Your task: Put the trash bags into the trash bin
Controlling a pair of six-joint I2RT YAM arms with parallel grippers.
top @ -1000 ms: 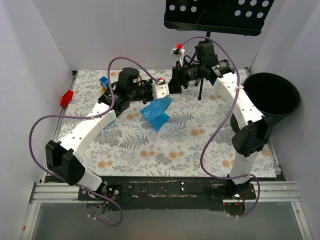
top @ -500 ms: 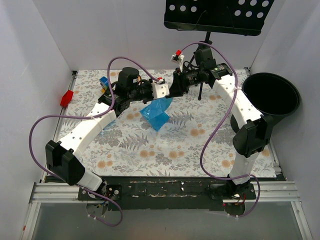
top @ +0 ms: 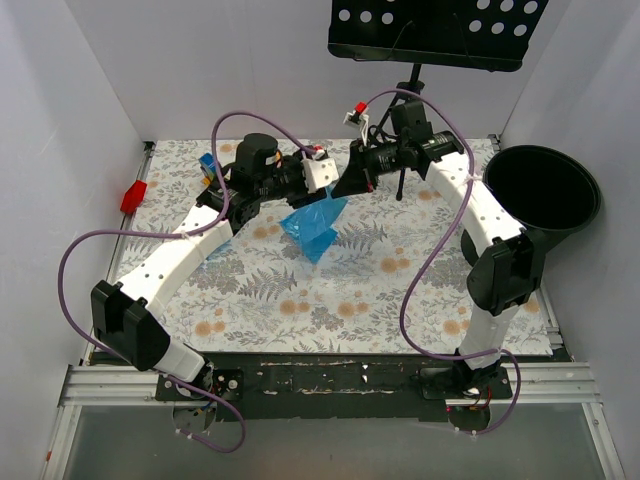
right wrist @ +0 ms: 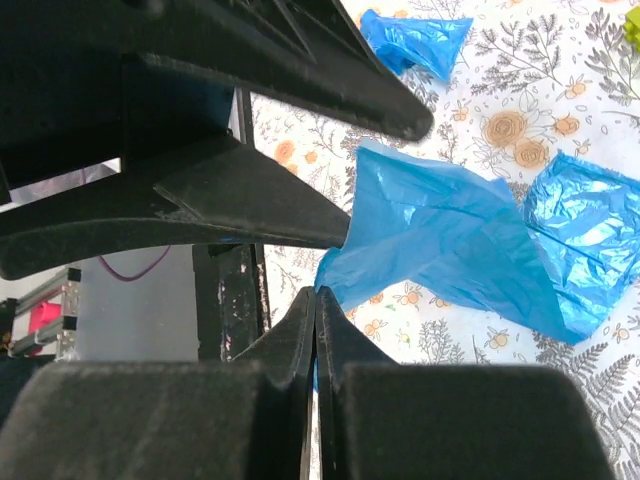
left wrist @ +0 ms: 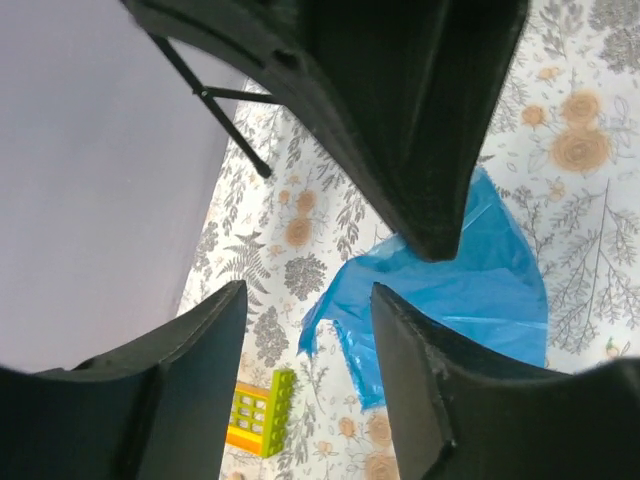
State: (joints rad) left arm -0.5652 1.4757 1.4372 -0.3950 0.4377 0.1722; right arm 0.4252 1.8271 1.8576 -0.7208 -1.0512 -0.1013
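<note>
A large loose blue trash bag (top: 315,228) hangs over the middle of the flowered table, lifted by its upper edge. My right gripper (right wrist: 316,298) is shut on that edge, with a sliver of blue film (right wrist: 440,235) pinched between its fingers. My left gripper (left wrist: 305,390) stands open right beside it, nothing between its fingers, and the bag (left wrist: 455,290) hangs just beyond them. Both grippers meet above the bag in the top view, left (top: 328,186) and right (top: 347,188). A second, small blue wad (right wrist: 415,38) lies on the table. The black trash bin (top: 541,188) stands at the far right.
A black music stand (top: 430,30) on a tripod stands at the back, close behind the right arm. Toy blocks (top: 208,166) lie at the back left, and one yellow-green block (left wrist: 260,410) shows below the left fingers. A red object (top: 133,196) sits on the left wall.
My right gripper has moved down to the bag's top edge and shut on it. My left gripper, shut on that edge before, has opened and let go.
</note>
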